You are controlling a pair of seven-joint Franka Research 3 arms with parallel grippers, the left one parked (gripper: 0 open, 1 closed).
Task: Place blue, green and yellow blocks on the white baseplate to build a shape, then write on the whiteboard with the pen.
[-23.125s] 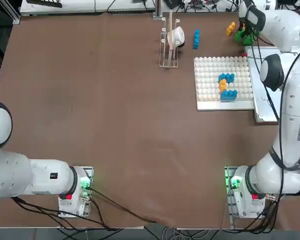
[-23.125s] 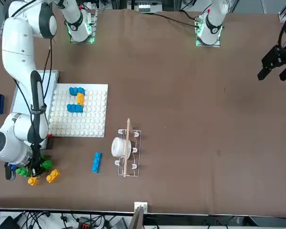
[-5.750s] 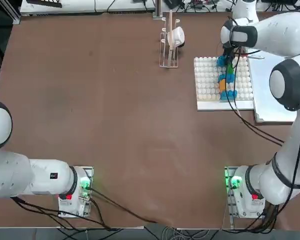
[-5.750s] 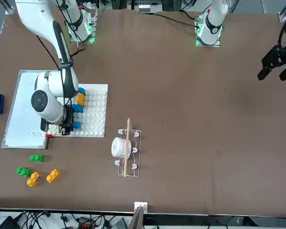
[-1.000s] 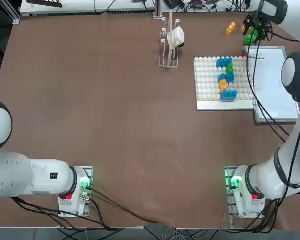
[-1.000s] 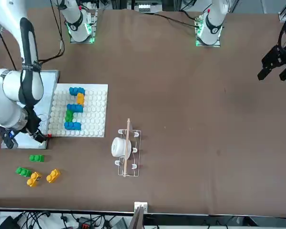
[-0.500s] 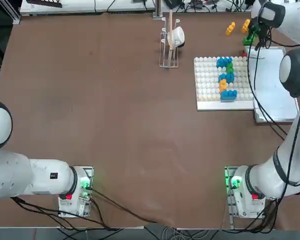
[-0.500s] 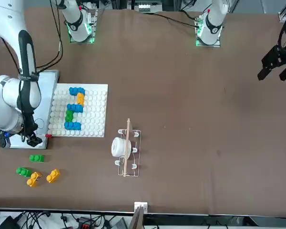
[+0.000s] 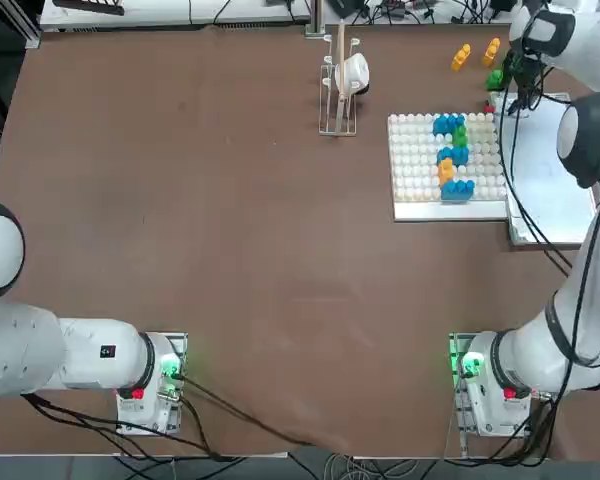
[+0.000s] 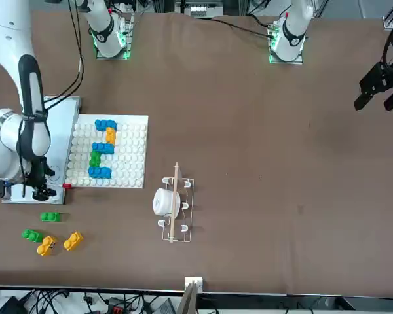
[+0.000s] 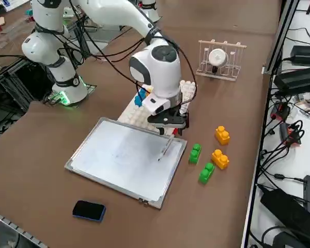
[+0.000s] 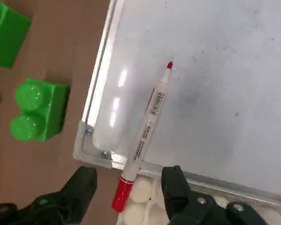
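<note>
Right gripper (image 12: 126,187) over the pen (image 12: 145,136)

The fingers stand open around the pen's red end, not holding it; the pen lies across the whiteboard (image 12: 215,93) corner.

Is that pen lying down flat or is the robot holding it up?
Lying flat. The pen rests across the whiteboard corner, red end over the frame. The right gripper straddles that end, fingers apart, not gripping.
</note>
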